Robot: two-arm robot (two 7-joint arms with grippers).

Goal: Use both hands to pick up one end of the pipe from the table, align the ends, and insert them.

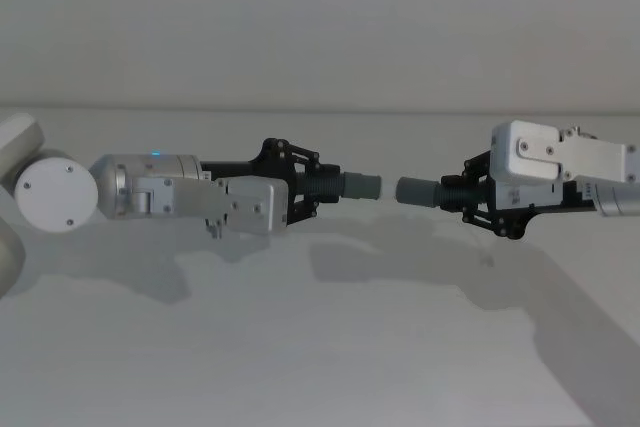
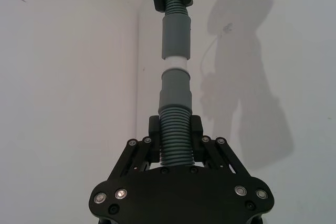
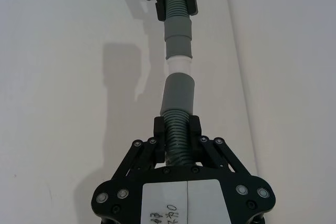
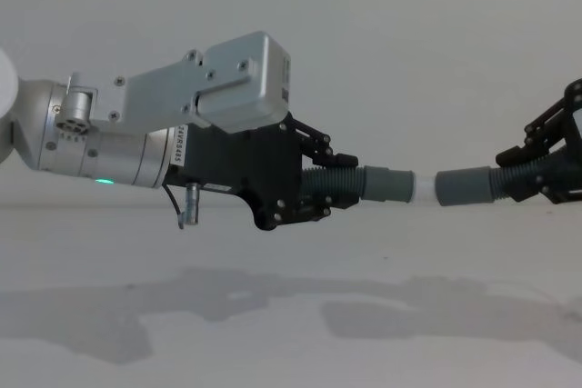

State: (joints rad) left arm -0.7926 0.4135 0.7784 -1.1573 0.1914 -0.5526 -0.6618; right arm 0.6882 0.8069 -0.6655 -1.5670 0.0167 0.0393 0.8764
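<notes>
Chest view showed the two ends of the pipe held up off the surface (image 4: 291, 333), facing one another almost on one line: the left cuff (image 4: 386, 184) with its narrow white tip (image 4: 423, 190) pointed straight at the plain grey cuff (image 4: 464, 186) on the right. In that view the white tip seemed to reach the mouth of the grey cuff; the head view showed a small gap between the left cuff (image 1: 360, 186) and the right cuff (image 1: 417, 191), with the right one sitting a touch lower. Whether the tip had entered I could not tell.

The long axis of both ends ran left to right, so the coming push would likely be a straight closing of the two arms along that line, after a slight levelling.

The left claw (image 4: 318, 190) was clamped on the ribbed hose just behind its cuff. The right claw (image 4: 536, 174) gripped the ribbed hose behind the grey cuff likewise, fingers closed about it.
</notes>
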